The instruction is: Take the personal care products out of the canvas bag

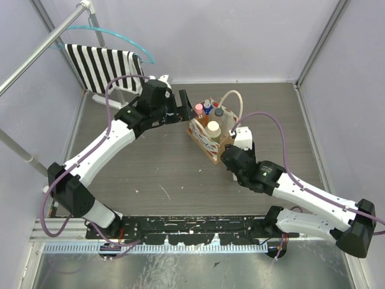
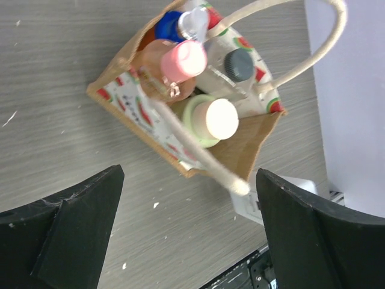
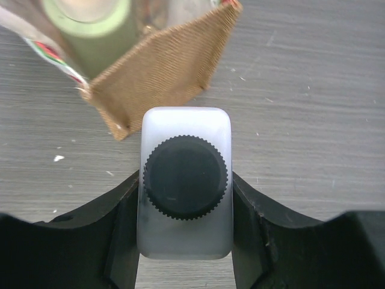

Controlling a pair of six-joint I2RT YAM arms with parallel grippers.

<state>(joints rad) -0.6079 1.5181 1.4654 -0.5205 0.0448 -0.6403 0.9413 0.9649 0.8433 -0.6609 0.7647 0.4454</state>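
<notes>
The canvas bag (image 1: 207,141) stands open mid-table; it also shows in the left wrist view (image 2: 240,144) and the right wrist view (image 3: 162,72). Inside it stand a peach-pink bottle (image 2: 180,63), a pale olive bottle with cream cap (image 2: 213,120), a blue bottle with pale top (image 2: 171,24) and a clear bottle with grey cap (image 2: 231,69). My right gripper (image 3: 185,198) is shut on a white flat bottle (image 3: 185,129) with a dark cap, upright just outside the bag's right side (image 1: 243,137). My left gripper (image 1: 185,109) is open and empty at the bag's left, above the table (image 2: 189,198).
A black-and-white striped cloth (image 1: 105,66) hangs on a teal hanger at the back left, by a metal rail (image 1: 36,54). Enclosure walls stand at the back and both sides. The bag's cream handles (image 2: 313,48) arch over its opening.
</notes>
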